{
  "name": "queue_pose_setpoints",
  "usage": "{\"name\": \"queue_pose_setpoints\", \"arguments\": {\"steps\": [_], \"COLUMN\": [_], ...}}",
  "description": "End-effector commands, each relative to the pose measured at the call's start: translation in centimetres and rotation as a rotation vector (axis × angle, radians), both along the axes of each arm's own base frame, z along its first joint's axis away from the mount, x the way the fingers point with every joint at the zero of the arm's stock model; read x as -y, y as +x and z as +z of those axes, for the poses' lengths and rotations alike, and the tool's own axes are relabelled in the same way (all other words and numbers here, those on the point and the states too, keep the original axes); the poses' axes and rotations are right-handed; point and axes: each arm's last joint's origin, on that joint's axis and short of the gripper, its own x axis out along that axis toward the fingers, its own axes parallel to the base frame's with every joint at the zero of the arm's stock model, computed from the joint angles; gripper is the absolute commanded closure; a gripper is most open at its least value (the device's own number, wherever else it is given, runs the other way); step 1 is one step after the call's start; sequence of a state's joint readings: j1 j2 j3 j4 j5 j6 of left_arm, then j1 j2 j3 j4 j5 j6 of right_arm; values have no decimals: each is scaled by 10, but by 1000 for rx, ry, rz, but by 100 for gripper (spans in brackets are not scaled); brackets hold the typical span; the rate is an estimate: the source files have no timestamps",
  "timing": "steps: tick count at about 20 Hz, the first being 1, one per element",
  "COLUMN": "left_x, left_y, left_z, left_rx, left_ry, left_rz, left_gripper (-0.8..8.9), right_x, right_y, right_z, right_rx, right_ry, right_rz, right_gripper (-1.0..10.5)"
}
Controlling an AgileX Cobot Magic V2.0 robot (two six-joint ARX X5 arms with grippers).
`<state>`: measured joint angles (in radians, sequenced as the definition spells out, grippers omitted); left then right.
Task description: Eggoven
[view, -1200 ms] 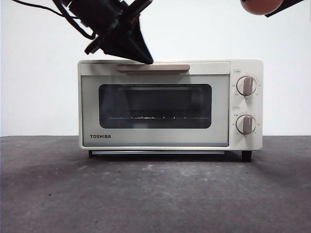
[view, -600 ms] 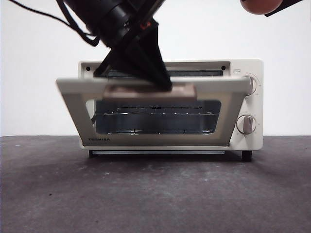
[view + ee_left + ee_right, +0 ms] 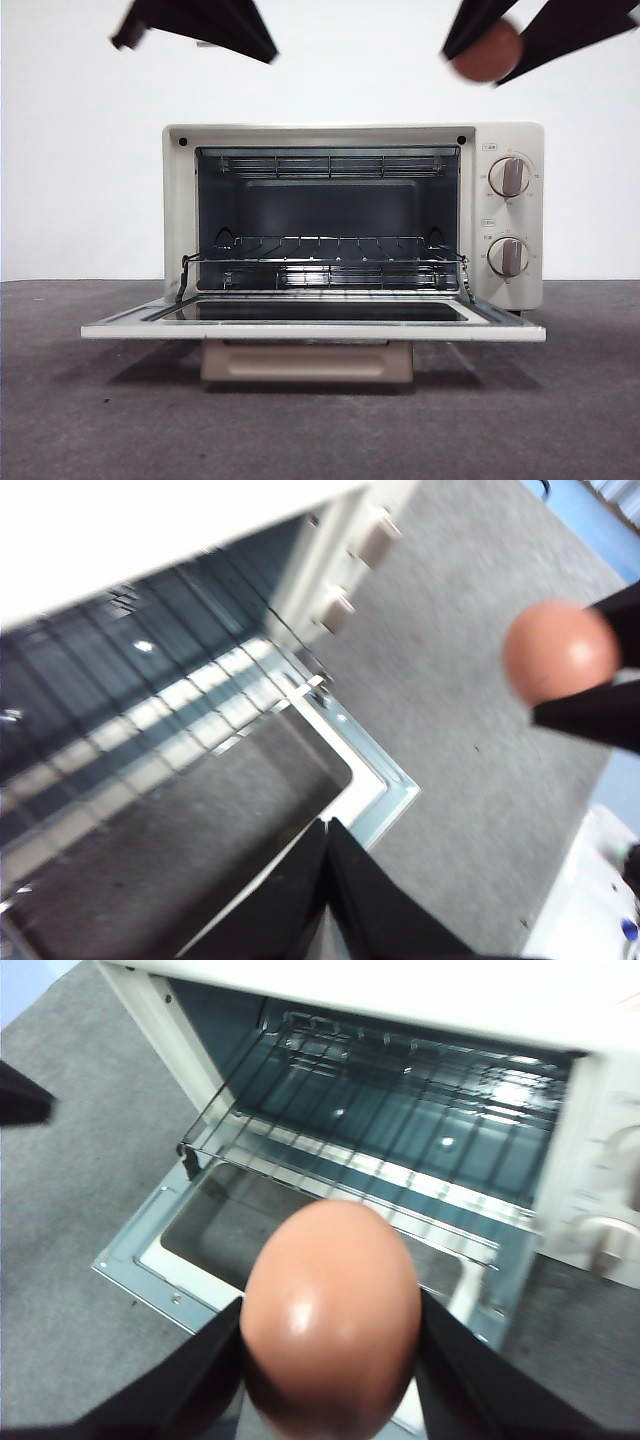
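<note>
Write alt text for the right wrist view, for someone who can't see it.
A reddish-brown egg held between the right gripper's black fingers, above the open door of a cream-white oven. Behind it, a wire rack spans the oven's cavity.

Toaster oven [image 3: 352, 215] on table [image 3: 100, 400], door [image 3: 310, 325] dropped flat in front, egg [image 3: 487, 52] above its right side

No readable text shows on the toaster oven [image 3: 505, 140] now.

Even bright light; wrist views motion-blurred, glare whitening the oven [image 3: 150, 520] top.
</note>
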<state>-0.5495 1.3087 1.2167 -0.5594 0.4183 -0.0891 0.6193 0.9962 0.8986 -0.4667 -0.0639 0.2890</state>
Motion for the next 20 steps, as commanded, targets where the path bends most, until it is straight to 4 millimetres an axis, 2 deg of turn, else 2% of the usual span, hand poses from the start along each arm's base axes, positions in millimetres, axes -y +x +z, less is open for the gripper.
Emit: {"name": "queue_pose_setpoints", "arguments": {"steps": [1, 9, 13, 17, 20], "left_x": [-14, -69, -94, -105, -105], "left_y": [-3, -22, -38, -52, -55], "left_z": [-1, -30, -51, -70, -74], "left_rx": [7, -30, -71, -110, -122], "left_ry": [-11, -62, -100, -124, -123], "left_rz": [33, 138, 180, 189, 188], "left_gripper": [808, 808, 808, 808, 808], "right_x": [-12, -39, -54, -54, -48], "right_y": [16, 58, 85, 104, 112], "right_z": [-6, -40, -68, -88, -94], "right_rx": [-22, -58, -52, -51, -54], "right_ry": [25, 45, 54, 24, 9], "right_rz": [-1, -3, -36, -104, -146], "right_gripper": [944, 944, 944, 944, 944]}}
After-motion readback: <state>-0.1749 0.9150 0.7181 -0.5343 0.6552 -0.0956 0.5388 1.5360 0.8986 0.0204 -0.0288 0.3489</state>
